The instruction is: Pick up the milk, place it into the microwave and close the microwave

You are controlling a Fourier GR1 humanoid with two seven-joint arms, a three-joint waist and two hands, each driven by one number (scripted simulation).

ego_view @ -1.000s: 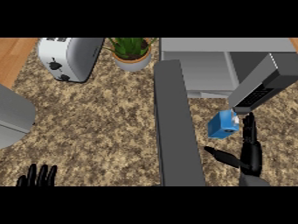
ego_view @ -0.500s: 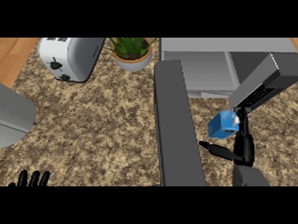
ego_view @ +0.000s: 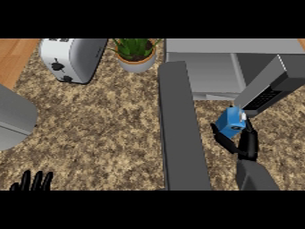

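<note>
The milk, a small blue carton (ego_view: 230,121), is tilted in my right hand's grip just below the microwave's keypad corner (ego_view: 265,97). My right hand (ego_view: 246,145) reaches up from the lower edge and grips the carton's lower end. Its thumb (ego_view: 222,137) is spread to the carton's left and its fingers (ego_view: 250,133) curl around the carton's right, hiding the base. The grey microwave (ego_view: 211,71) sits at the back right, with its dark door (ego_view: 180,129) swung open toward me. Only the fingertips of my left hand (ego_view: 34,181) show, pointing up at the lower left edge.
A silver toaster (ego_view: 72,58) stands at the back left and a potted plant (ego_view: 136,54) beside it. A grey rounded appliance (ego_view: 3,118) fills the left edge. The open door divides the counter lengthwise; wooden floor (ego_view: 3,56) shows past the counter's edges.
My right hand has slid up and slightly left, closing around the carton's lower end. My left hand has shifted a little left, still with only its fingertips in view.
</note>
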